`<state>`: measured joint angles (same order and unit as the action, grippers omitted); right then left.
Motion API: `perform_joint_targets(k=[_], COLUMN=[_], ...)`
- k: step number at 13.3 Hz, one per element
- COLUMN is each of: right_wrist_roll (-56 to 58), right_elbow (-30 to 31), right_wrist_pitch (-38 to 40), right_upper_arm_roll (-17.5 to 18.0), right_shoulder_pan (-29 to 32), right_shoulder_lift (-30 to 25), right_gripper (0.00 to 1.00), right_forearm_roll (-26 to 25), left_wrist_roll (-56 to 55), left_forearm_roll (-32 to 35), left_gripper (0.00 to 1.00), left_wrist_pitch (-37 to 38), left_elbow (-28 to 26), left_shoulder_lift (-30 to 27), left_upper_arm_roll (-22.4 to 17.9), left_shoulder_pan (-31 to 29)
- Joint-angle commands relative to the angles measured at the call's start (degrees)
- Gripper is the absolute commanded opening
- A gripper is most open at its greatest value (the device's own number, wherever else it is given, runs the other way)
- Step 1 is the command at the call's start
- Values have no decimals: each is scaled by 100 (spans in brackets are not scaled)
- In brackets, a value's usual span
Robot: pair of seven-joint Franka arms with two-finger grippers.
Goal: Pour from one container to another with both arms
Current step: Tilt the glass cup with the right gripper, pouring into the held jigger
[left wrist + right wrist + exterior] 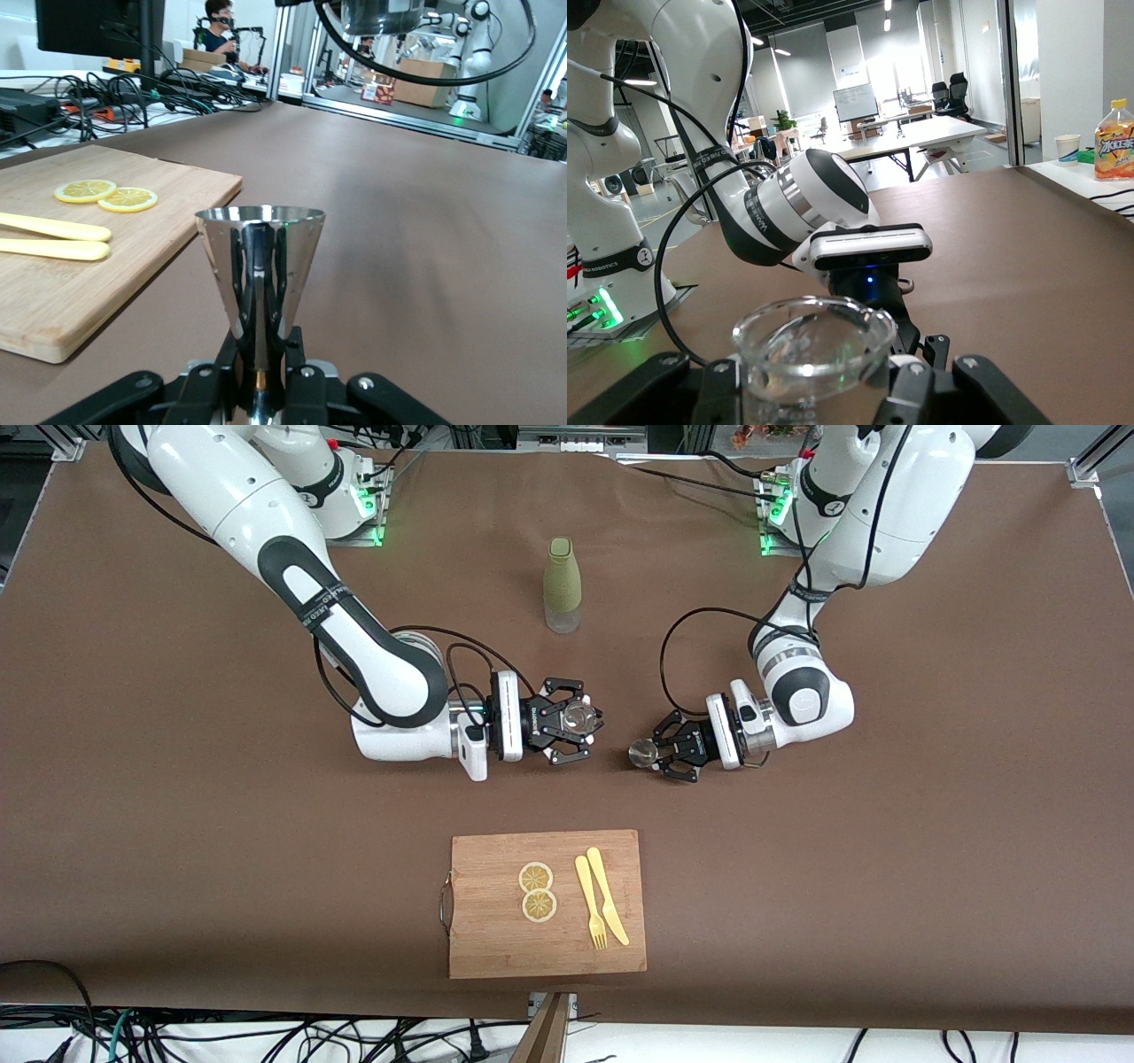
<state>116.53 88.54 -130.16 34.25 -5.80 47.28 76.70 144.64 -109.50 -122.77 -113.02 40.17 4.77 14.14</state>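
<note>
In the middle of the front view, the right gripper (578, 733) is closed around a clear glass (580, 716), and the left gripper (663, 757) is closed around a metal measuring cup (641, 754). Both are held upright over the brown table (177, 824). In the left wrist view the lower half of the cup (260, 266) is cut off, and in the right wrist view the bottom of the glass (813, 347) is also cut off.

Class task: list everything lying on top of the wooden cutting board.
On the cutting board lie two lemon slices side by side, and beside them a yellow fork and yellow knife. Whatever is beneath the board is covered.
</note>
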Motion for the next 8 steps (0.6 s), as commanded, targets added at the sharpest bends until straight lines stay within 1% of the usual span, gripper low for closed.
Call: perform_joint_targets(k=[1, 2, 4, 8], right_wrist_roll=[-113, -113, -131, -508], right_elbow=[-136, -144, -188, -268], right_wrist_pitch=[-150, -228, -351, -616], right_upper_arm_roll=[-6, -6, -6, -15], right_shoulder_pan=[-114, -141, -228, -369], right_shoulder_lift=[26, 26, 35, 26], right_gripper=[5, 5, 5, 5], right_forearm_roll=[100, 108, 108, 82], left_wrist_roll=[415, 442, 451, 460], left_forearm_roll=[-649, -869, -1055, -1319], left_gripper=[0, 0, 0, 0], left_wrist_pitch=[-54, -124, -256, -257], left_elbow=[-28, -19, -27, -10], left_shoulder_lift=[78, 87, 79, 96], left_upper_arm_roll=[50, 164, 296, 305], left_shoulder_pan=[141, 150, 151, 168])
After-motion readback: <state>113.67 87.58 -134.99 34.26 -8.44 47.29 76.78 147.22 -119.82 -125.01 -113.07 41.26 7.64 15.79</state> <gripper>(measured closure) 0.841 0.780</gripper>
